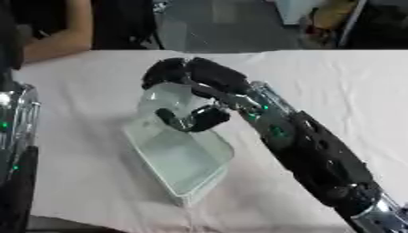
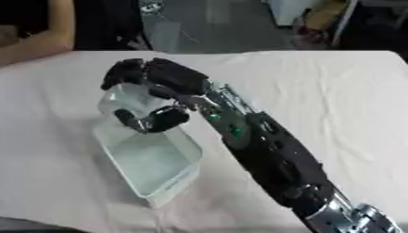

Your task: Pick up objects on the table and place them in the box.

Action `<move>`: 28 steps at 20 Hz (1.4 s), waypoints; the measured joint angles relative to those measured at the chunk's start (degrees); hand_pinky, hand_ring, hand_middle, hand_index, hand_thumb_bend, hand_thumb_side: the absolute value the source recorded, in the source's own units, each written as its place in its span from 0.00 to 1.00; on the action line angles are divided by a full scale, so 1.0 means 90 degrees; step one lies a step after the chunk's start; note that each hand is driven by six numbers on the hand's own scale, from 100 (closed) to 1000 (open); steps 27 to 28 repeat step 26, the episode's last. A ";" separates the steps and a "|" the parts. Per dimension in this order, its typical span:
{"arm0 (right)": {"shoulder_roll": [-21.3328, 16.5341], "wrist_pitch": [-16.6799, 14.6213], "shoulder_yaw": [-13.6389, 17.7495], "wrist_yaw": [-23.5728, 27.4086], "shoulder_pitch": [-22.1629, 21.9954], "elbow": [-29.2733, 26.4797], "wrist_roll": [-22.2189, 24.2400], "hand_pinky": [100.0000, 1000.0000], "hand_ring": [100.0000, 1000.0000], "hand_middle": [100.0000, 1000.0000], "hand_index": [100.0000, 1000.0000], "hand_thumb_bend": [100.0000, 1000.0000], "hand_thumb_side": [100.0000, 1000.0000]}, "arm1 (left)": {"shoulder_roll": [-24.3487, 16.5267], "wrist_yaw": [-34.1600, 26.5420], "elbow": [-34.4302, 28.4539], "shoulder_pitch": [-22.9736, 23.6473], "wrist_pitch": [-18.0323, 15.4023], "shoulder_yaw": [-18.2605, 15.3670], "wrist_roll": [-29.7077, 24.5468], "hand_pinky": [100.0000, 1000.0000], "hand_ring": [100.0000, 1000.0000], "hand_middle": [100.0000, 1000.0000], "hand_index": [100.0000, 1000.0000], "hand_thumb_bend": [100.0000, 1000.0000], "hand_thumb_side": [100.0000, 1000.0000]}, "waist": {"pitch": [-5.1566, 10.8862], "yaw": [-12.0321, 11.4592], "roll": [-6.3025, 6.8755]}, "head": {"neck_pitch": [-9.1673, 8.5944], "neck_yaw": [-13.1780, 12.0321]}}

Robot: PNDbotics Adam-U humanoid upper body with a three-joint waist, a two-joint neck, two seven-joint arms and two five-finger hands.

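A clear plastic box (image 1: pixel 185 169) lies askew on the white table, near the middle. Over its far end my right hand (image 1: pixel 197 77) curls round a transparent, cup-like object (image 1: pixel 165 99). The fingers wrap it from above and the thumb (image 1: pixel 199 119) closes under it. The object is see-through, so I cannot tell whether its base touches the box. My right arm (image 2: pixel 263 150) reaches in from the lower right. My left arm (image 1: pixel 14 136) stands along the left edge of the left eye view, its hand cut off by the frame.
The white tablecloth (image 2: pixel 318 91) stretches to the right and behind the box. A person's bare arm (image 1: pixel 56 43) rests at the far left corner of the table. Dark floor and furniture lie beyond the far edge.
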State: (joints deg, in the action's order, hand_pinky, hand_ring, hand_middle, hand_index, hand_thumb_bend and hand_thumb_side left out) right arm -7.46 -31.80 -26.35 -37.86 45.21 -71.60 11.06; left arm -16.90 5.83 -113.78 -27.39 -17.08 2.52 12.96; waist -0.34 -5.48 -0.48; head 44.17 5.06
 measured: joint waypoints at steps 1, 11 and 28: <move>0.0000 -0.0053 -0.0002 0.0009 -0.0020 0.0094 0.0026 0.00 0.11 0.13 0.17 0.00 0.35 | 0.0000 0.0000 0.0000 0.0000 0.0000 0.0000 0.0000 0.48 0.55 0.63 0.75 0.00 0.75 | 0.0000 0.0000 0.0000 | 0.0000 0.0000; 0.0103 -0.0809 -0.0010 -0.0048 -0.0112 0.0819 0.1215 0.90 0.89 0.93 0.97 0.19 0.82 | 0.0000 0.0000 0.0000 -0.0001 0.0003 0.0001 -0.0004 0.48 0.55 0.63 0.75 0.00 0.75 | -0.0002 0.0006 0.0001 | 0.0000 0.0000; 0.0104 -0.0838 0.0107 0.1199 -0.0112 0.0695 0.1472 1.00 0.98 1.00 1.00 0.32 0.86 | 0.0000 0.0000 0.0000 -0.0001 0.0016 0.0014 -0.0017 0.48 0.55 0.63 0.75 0.00 0.75 | -0.0002 0.0008 0.0002 | 0.0001 0.0000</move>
